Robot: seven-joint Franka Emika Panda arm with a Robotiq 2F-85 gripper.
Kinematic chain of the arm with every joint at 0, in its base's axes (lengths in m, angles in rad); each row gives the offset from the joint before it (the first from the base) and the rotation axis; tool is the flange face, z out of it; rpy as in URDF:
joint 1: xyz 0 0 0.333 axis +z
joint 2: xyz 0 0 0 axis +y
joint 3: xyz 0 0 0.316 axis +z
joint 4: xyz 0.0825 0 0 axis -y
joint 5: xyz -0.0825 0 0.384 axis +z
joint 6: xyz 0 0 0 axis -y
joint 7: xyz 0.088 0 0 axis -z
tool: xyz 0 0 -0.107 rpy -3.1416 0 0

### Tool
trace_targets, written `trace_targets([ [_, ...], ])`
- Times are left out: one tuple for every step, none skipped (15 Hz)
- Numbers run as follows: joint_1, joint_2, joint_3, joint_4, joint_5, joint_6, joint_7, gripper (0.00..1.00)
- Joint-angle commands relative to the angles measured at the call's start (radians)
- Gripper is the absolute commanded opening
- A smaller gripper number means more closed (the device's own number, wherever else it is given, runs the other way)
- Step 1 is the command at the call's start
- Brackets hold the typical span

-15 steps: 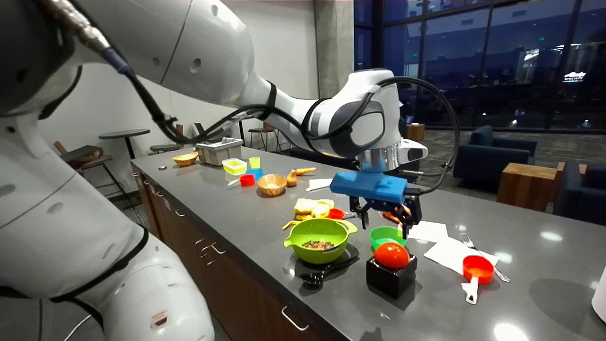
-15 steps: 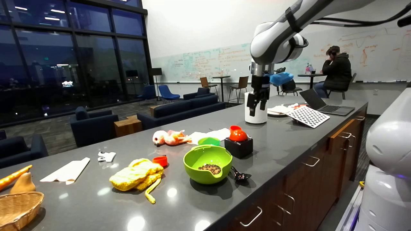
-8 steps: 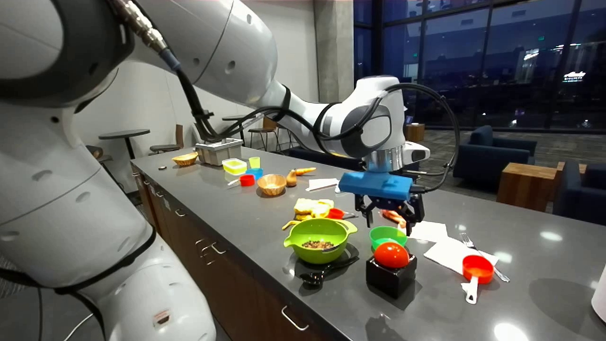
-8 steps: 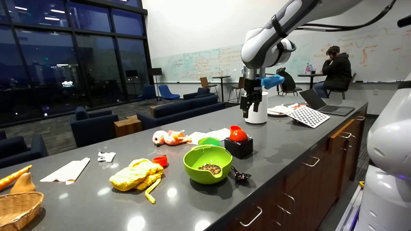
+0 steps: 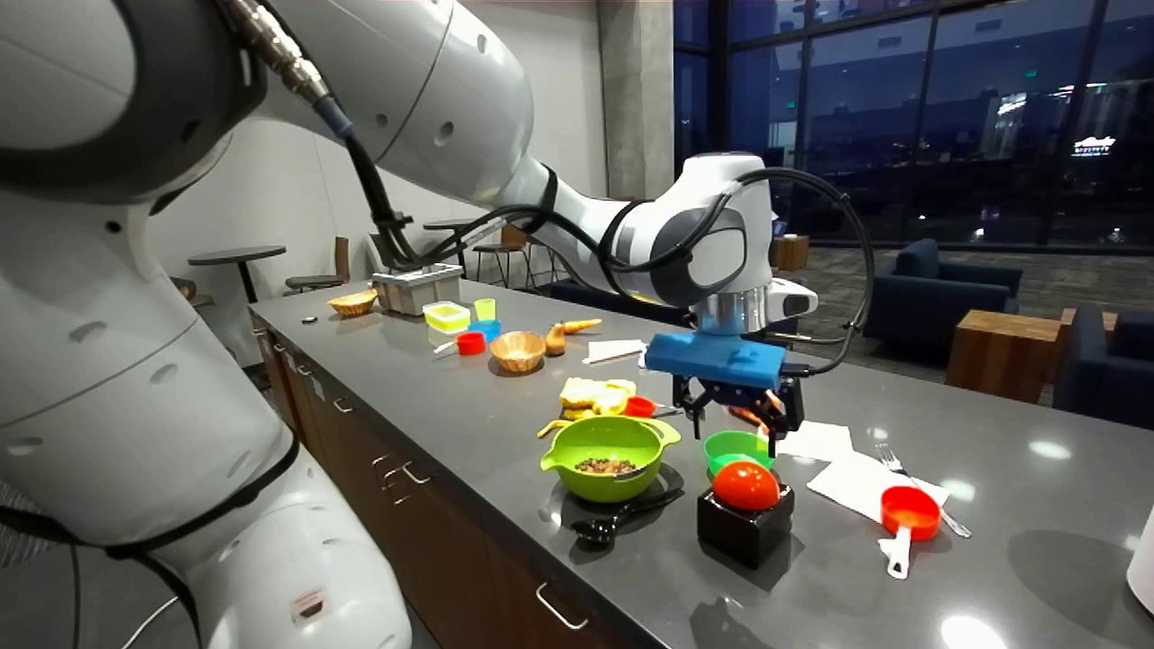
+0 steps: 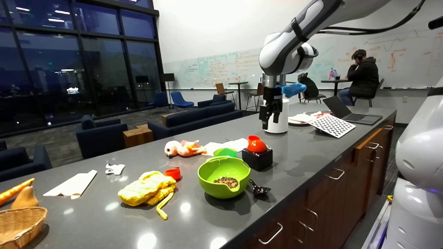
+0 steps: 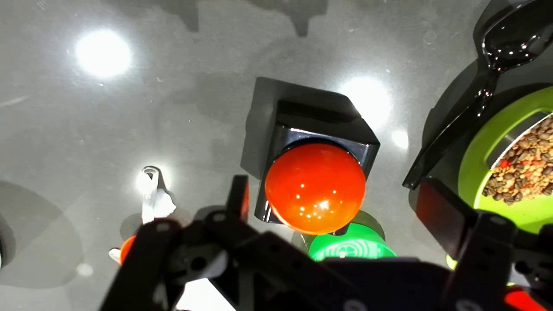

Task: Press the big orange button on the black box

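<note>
The big orange button (image 5: 746,485) is a glossy red-orange dome on top of the small black box (image 5: 741,532). In an exterior view the button (image 6: 257,146) and box (image 6: 257,159) stand upright behind the lime-green bowl. My gripper (image 5: 734,438) is open and empty, fingers pointing down, above the button and apart from it; it also shows in an exterior view (image 6: 270,122). In the wrist view the button (image 7: 315,188) lies between the two spread fingers of the gripper (image 7: 339,205), nearer the finger at the left, with the black box (image 7: 324,119) below it.
The lime-green bowl (image 5: 590,482) and a black ladle (image 5: 622,518) sit beside the box. A small green bowl (image 5: 737,446) is just behind it. A red-orange handled cup (image 5: 911,509), napkins and a fork lie nearby. A white cylinder (image 6: 280,121) stands farther along the counter.
In an exterior view my gripper has shifted left and slightly down over the last second; in the last half second it has lowered a little. It stays open. The button and box have not moved.
</note>
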Motion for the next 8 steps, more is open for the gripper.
trace_targets([
  [0.007,0.016,-0.005,0.013,0.06,-0.009,-0.053,1.0],
  [0.009,0.024,-0.007,0.016,0.078,-0.004,-0.066,1.0],
  [0.011,0.029,-0.008,0.02,0.093,-0.007,-0.078,1.0],
  [0.014,0.036,-0.01,0.026,0.114,-0.01,-0.095,1.0],
  [0.015,0.043,-0.009,0.032,0.13,-0.009,-0.108,1.0],
  [0.016,0.05,-0.008,0.039,0.142,-0.01,-0.12,1.0],
  [0.017,0.056,-0.008,0.043,0.157,-0.006,-0.133,1.0],
  [0.017,0.065,-0.006,0.051,0.163,-0.001,-0.143,1.0],
])
